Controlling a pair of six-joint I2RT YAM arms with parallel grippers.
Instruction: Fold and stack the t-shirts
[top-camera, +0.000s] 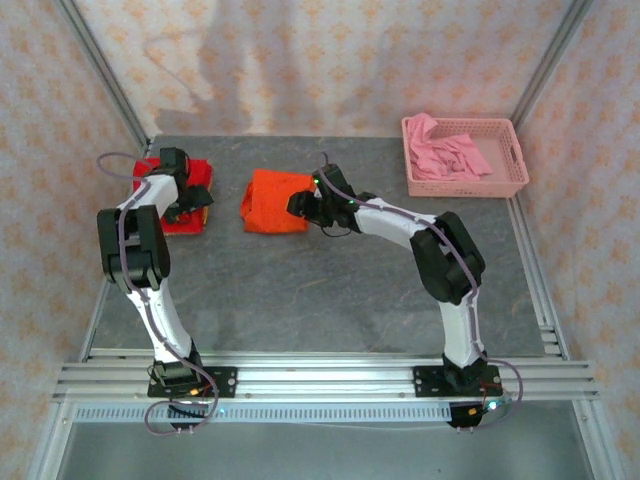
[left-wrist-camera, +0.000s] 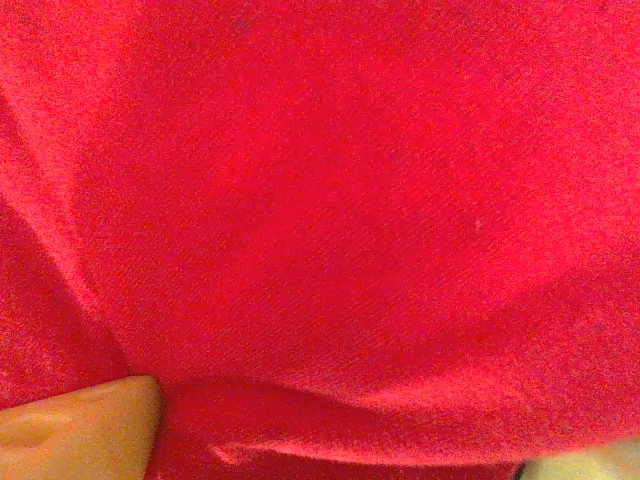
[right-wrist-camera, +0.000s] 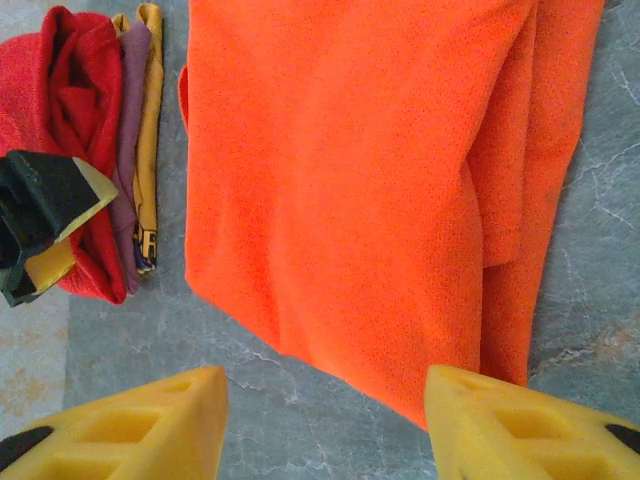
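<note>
The left gripper is hanging spread wide over the red t-shirt, the right gripper is hovering unclenched and empty beside the orange t-shirt, and grabbing one layer risks undoing its fold.

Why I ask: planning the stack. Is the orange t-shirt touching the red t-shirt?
Apart. The right wrist view shows a strip of bare table between the orange t-shirt and the red t-shirt.

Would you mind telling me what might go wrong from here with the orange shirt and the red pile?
The right fingers stand open at just one edge of the orange t-shirt; a pinch there may catch one layer and undo the fold. The left fingers are down on the red t-shirt, so carrying the orange one over risks a clash.
</note>
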